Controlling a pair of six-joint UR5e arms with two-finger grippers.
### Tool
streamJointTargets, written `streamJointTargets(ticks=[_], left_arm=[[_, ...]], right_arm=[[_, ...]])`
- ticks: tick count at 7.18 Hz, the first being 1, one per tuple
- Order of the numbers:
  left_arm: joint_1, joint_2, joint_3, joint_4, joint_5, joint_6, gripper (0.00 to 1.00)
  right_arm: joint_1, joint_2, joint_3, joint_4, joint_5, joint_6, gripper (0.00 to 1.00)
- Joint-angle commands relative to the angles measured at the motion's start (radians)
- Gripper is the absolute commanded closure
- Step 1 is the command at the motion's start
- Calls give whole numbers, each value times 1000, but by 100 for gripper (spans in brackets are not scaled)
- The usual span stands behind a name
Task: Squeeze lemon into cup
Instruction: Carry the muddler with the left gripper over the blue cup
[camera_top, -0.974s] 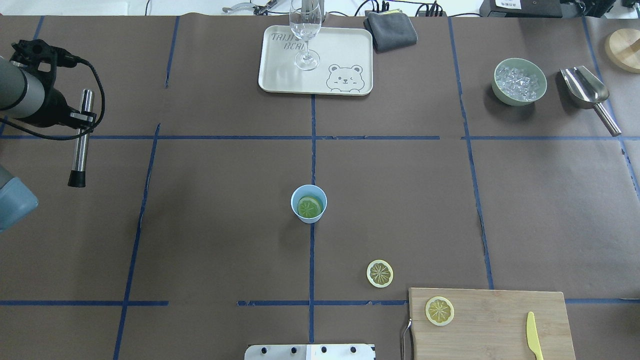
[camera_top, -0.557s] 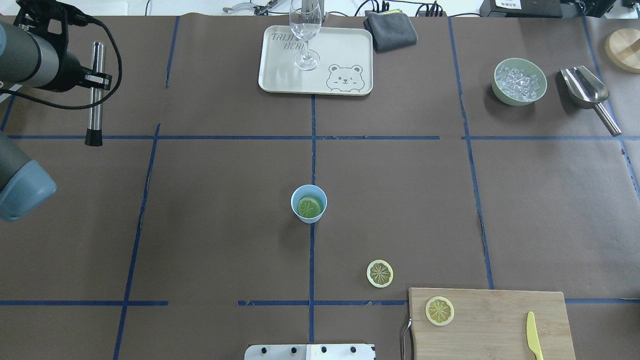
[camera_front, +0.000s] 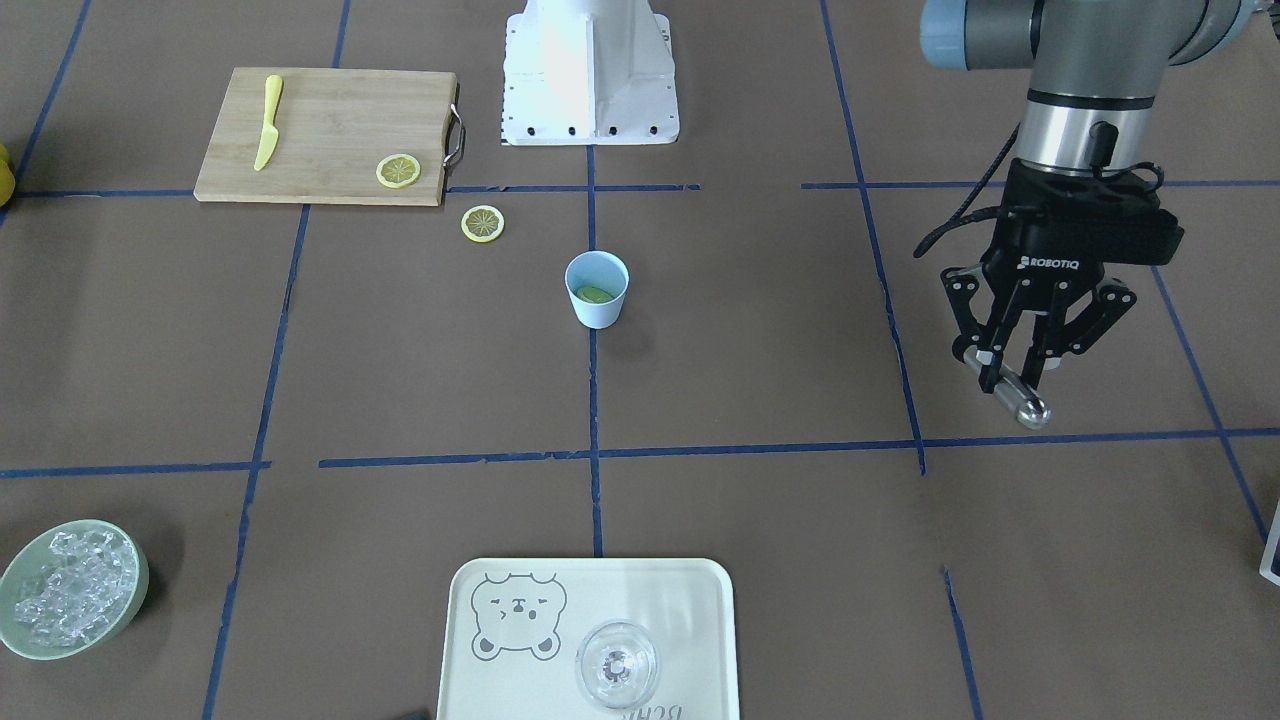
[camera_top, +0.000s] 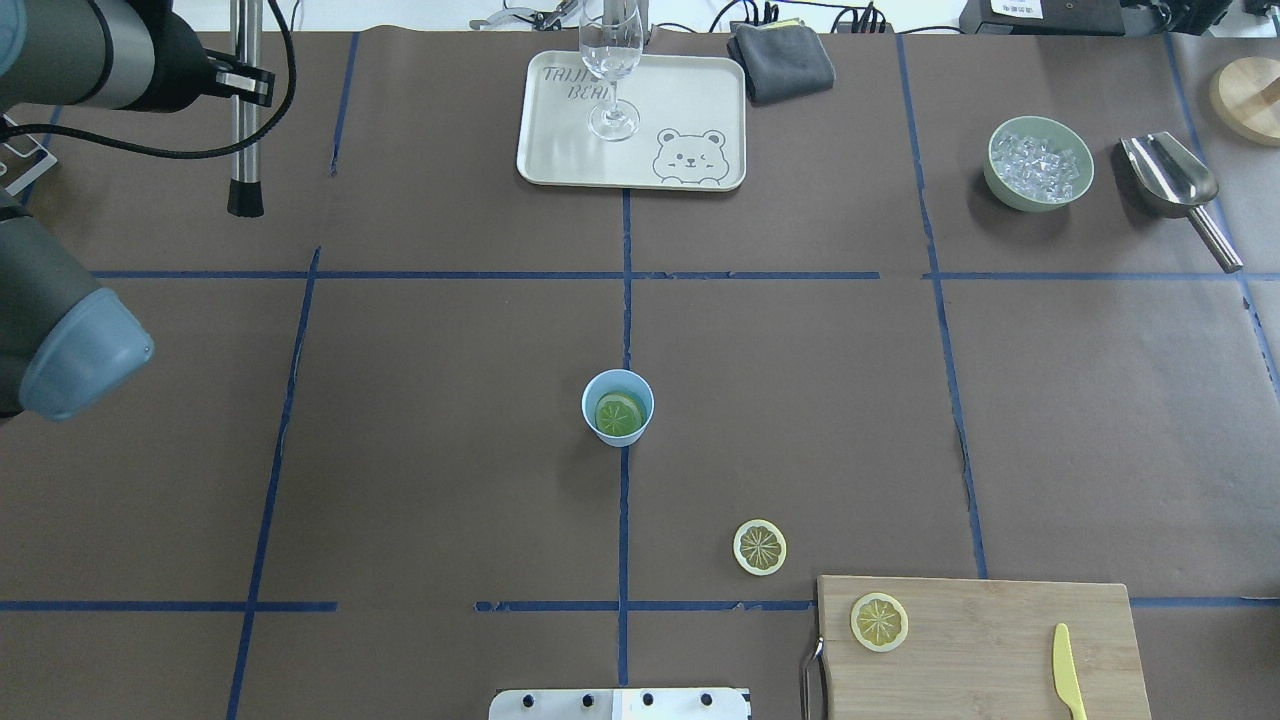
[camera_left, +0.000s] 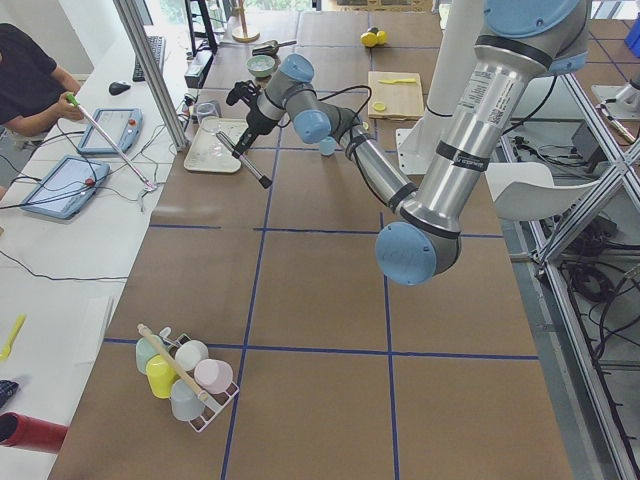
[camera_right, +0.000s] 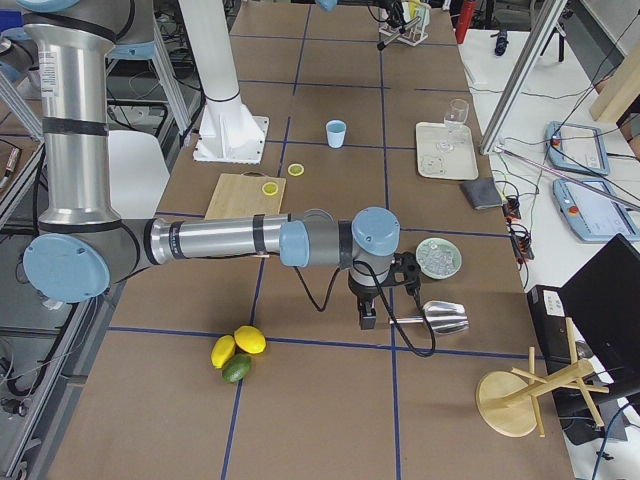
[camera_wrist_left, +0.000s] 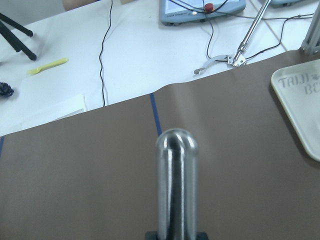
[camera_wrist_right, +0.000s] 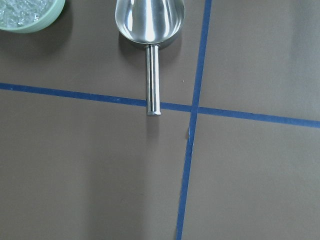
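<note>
The light-blue cup (camera_top: 587, 404) (camera_front: 597, 303) stands mid-table with one lemon slice (camera_top: 620, 413) lying inside it. A second slice (camera_top: 760, 547) lies on the paper to the cup's near right, and a third (camera_top: 879, 621) rests on the cutting board. High over the far left corner, my left gripper (camera_top: 245, 85) (camera_front: 1010, 375) is shut on a steel rod with a black tip (camera_top: 241, 150) (camera_wrist_left: 176, 185). My right gripper (camera_right: 367, 318) shows only in the exterior right view, near the scoop handle; it is open.
At the back stands a tray (camera_top: 700, 100) with a wine glass (camera_top: 610, 60), beside a grey cloth (camera_top: 782, 60). Far right are a bowl of ice (camera_top: 1040, 163) and a steel scoop (camera_top: 1170, 180) (camera_wrist_right: 150, 20). The cutting board (camera_top: 1000, 640) carries a yellow knife (camera_top: 1068, 672).
My left arm has carried the steel rod away from me toward the far left corner and turned it more upright. The cup and the slices have not moved.
</note>
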Motion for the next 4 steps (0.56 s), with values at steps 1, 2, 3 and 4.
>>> streamJointTargets(ticks=[1,2,3,4], left_arm=[[5,-12,-20,-131,-4,-15,100],[14,-15,-40,-175,-3,-82,100],[57,-12,-40,-285,11,-163,100],[101,-12,-44,-315,70,-173,100]], right_arm=[[0,-2,-30,53,0,5,0],[0,-3,-37,52,6,7,0],[0,-3,-35,52,9,9,0],[0,-3,-35,50,21,9,0]])
